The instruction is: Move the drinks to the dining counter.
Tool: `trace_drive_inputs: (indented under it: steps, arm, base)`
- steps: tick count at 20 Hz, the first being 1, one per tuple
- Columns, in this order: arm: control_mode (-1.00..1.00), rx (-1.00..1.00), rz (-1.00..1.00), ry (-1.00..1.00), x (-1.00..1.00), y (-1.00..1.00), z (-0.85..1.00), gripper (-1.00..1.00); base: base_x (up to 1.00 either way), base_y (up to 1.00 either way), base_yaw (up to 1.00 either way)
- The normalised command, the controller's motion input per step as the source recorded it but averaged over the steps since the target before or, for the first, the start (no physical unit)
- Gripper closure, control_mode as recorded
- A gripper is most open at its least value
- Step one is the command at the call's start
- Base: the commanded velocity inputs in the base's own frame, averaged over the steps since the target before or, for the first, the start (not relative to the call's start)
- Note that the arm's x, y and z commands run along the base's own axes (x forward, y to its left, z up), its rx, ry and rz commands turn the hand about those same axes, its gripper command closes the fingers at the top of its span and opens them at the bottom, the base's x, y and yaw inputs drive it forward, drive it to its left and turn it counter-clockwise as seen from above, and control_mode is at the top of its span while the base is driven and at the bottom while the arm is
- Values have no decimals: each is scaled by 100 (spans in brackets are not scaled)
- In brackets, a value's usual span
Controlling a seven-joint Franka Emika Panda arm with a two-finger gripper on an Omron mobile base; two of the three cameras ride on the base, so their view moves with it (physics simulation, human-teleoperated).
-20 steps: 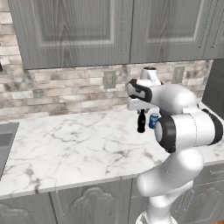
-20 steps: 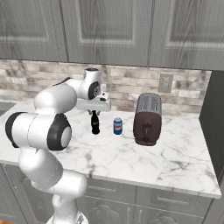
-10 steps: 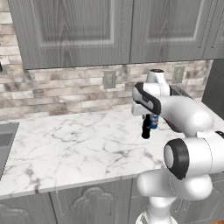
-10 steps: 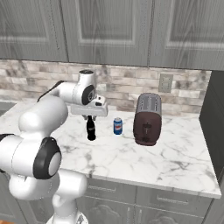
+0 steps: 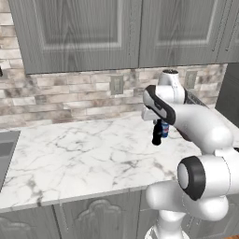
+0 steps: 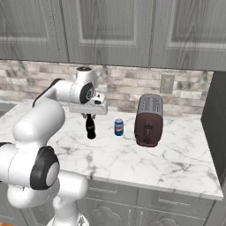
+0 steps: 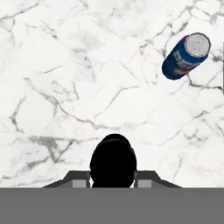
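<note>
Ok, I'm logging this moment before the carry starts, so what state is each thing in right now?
Bottle: upright, held by the neck, bottom clear of the worktop.
Can: upright on the worktop, untouched, apart from the bottle.
Toaster: standing on the worktop, right of the can.
Gripper: jaws shut on the bottle.
</note>
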Motion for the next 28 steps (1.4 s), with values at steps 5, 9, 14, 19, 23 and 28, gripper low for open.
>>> trace_drive_inputs:
  steps: [5, 9, 14, 19, 23, 28]
  arm:
    - [-100, 0, 0, 0, -13, 0, 23, 100]
    - [-100, 0, 0, 0, -6, 0, 6, 100]
    - [-100, 0, 0, 0, -1, 0, 3, 100]
    - [100, 0, 0, 0, 0, 0, 0, 100]
    - [100, 0, 0, 0, 0, 0, 0, 100]
    - [100, 0, 0, 0, 0, 0, 0, 100]
  base:
    - [0, 0, 0]
    - [0, 0, 0]
    - [0, 0, 0]
    - [-42, 0, 3]
    - [-98, 20, 34]
    - [-49, 40, 90]
